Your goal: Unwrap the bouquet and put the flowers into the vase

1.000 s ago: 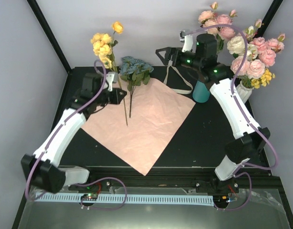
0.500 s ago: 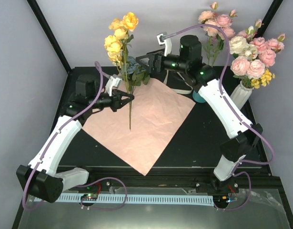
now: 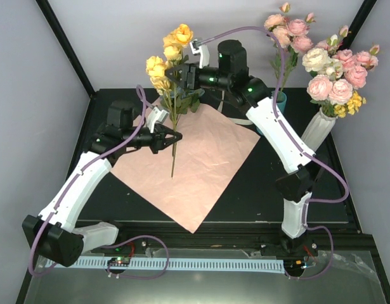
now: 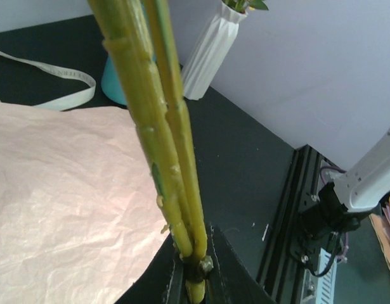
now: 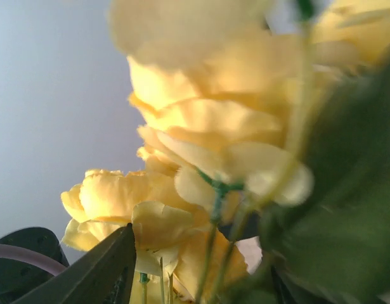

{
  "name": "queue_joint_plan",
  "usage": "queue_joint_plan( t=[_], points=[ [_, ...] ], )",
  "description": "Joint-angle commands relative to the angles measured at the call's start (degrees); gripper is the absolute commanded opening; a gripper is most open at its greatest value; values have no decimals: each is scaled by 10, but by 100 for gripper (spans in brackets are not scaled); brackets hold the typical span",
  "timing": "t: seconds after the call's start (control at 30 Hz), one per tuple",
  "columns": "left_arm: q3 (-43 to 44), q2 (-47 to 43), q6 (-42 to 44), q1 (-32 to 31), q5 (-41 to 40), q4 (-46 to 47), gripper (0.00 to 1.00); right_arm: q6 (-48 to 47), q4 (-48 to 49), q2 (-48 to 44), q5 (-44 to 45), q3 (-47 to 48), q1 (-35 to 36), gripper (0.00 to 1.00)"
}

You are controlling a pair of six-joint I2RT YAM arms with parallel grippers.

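Flowers (image 3: 182, 33), yellow artificial blooms on thin green stems, upright over crinkled pink wrapping paper (image 3: 201, 171), lower stems clamped in left gripper (image 3: 174, 137). Right gripper (image 3: 181, 77) up just under blooms, fingers flanking stems; gripping or not, cannot tell. Smooth teal vase (image 4: 113, 82) well apart rightward.

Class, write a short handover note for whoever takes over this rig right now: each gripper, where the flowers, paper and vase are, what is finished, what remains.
Left gripper: fingers shut on the yellow-flowered green stems, held upright above the paper.
Right gripper: at the stems just under the blooms; grip unclear.
Pink wrapping paper lies spread flat; cream ribbon lies off it, behind. Unwrapping done.
Plain teal vase stands far right, small pink roses apparently in it.
Left to do: yellow stems into the vase, then the thin stem lying on the paper.
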Motion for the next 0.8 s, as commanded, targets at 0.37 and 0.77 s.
queue_joint_plan(
  t=[0.37,0.77],
  points=[
    [-21,-91,61,-14,-34,-49,3,41,27,-56,0,-76,15,2],
    [-89,-198,16,-14,-192,-28,99,-95,62,-153,243,-114,14,2]
  ],
)
